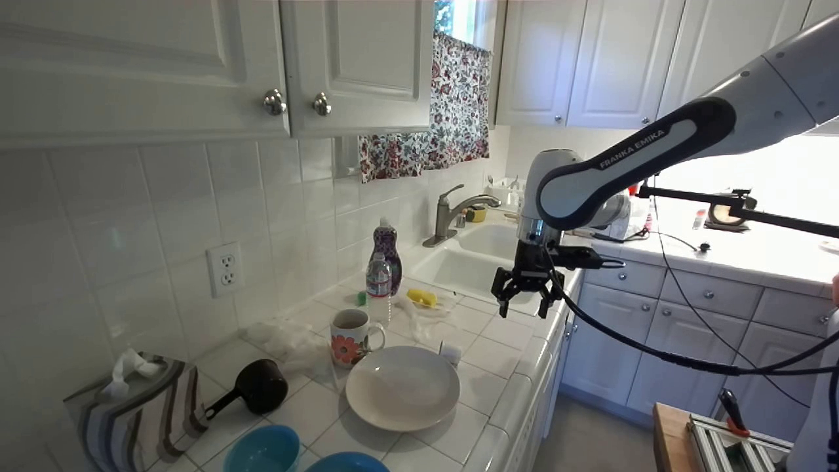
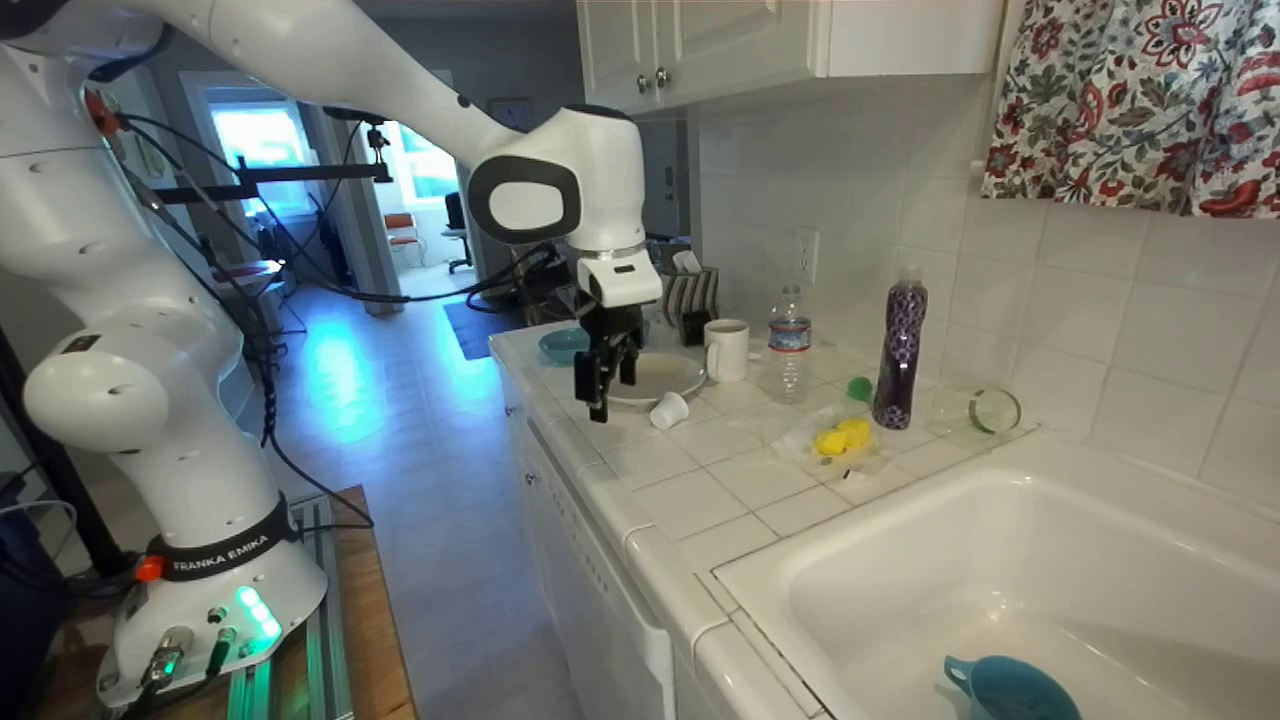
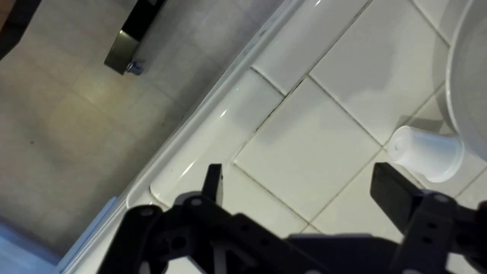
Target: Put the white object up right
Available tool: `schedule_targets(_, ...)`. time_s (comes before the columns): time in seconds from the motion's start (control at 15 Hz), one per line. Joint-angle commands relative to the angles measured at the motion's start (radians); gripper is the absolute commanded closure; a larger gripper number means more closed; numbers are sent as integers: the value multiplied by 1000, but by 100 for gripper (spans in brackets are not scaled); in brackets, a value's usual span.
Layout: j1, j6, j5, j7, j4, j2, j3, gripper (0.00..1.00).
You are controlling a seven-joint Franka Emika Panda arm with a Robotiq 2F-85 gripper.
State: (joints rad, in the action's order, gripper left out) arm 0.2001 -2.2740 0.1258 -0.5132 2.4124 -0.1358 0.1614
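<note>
My arm [image 1: 629, 151] reads FRANKA EMIKA in both exterior views. In the wrist view, the plate [image 3: 471, 76] spans two to three o'clock; my gripper [image 3: 302, 186] hangs free, fingers [image 3: 393, 194] wide apart; the white cup [image 3: 424, 154] lies on its side at three, just beside the plate.

The cup-like container [image 3: 424, 154] is whitish, the gripper [image 1: 524, 309] black, and the arm [image 1: 662, 141] white with black trim. The plate [image 1: 402, 388] is off-white, the mug [image 1: 347, 342] white with a coral flower, the slender bottle [image 2: 901, 350] mottled purple, the sink [image 2: 920, 570] white and the handled cup [image 2: 1022, 690] in it blue. The curtain [image 1: 459, 101] bears a chiefly red floral print on white; the tissue box [image 1: 141, 416] is striped brown, grey-blue and off-white.
</note>
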Motion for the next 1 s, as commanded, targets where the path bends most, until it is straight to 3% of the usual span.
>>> schedule_targets(0.0,18,4,-186,26,-14,-26,-15,0)
schedule_targets(0.27,8,-2,-282,69,-10,-46,-24,0)
schedule_targets(0.73,-16,27,-232,241,5,-82,-26,0)
schedule_targets(0.93,-12,8,-245,211,-9,-55,-30,0)
